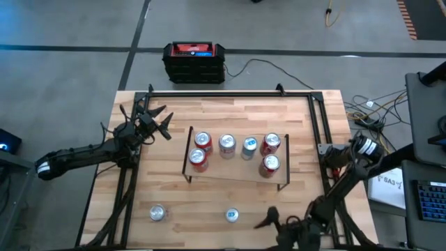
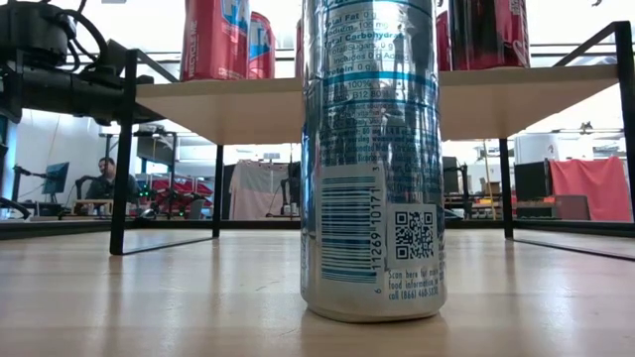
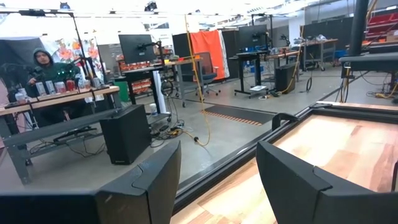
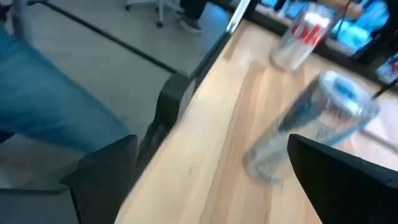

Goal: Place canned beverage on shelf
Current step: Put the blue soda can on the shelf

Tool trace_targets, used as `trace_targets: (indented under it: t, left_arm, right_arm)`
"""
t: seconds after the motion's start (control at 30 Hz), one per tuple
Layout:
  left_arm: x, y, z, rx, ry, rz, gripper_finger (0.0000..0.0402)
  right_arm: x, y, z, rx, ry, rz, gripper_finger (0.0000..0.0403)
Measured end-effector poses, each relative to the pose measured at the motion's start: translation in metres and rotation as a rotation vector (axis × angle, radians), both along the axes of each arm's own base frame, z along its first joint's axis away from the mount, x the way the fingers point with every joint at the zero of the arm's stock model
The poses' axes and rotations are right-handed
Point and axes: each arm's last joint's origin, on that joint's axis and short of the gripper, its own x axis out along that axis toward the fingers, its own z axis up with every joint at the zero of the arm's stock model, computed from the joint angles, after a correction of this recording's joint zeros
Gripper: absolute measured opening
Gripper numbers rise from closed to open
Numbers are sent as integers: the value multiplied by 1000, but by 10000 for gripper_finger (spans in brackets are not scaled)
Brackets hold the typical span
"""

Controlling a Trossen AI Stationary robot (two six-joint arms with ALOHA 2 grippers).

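Note:
The shelf (image 1: 237,175), a light-wood board on thin black legs, stands mid-table with several red and silver cans upright on top (image 1: 226,144). A silver-blue can (image 1: 232,215) stands upright on the tabletop in front of the shelf and fills the low view (image 2: 372,159). Another can (image 1: 158,213) stands near the front left. My right gripper (image 1: 268,217) is open near the front edge, just right of the silver-blue can (image 4: 311,124) and apart from it. My left gripper (image 1: 157,122) is open at the far left, holding nothing.
A black rail frame (image 1: 230,93) runs around the tabletop. A black-and-red box (image 1: 194,61) sits on the floor beyond the far edge. Cables (image 1: 369,111) lie off the right side. A person (image 3: 46,65) sits at a desk in the room.

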Motion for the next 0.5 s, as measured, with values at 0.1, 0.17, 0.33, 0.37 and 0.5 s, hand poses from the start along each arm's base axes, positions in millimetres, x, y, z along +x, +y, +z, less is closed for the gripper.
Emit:
trace_targets:
  t: [0.1,0.17,0.33,0.37,0.5]
  left_arm:
    - [0,0,0,0,0,0,195]
    - [0,0,0,0,0,0,195]
    - [0,0,0,0,0,0,195]
    - [0,0,0,0,0,0,195]
    - [0,0,0,0,0,0,195]
  right_arm:
    - [-1,-21,1,15,21,-6,400]
    - [-3,-35,9,30,6,-13,400]
    - [-23,-64,32,90,-13,101,400]
    - [-28,-70,36,102,-25,109,400]
    - [-51,-94,44,225,-126,119,400]
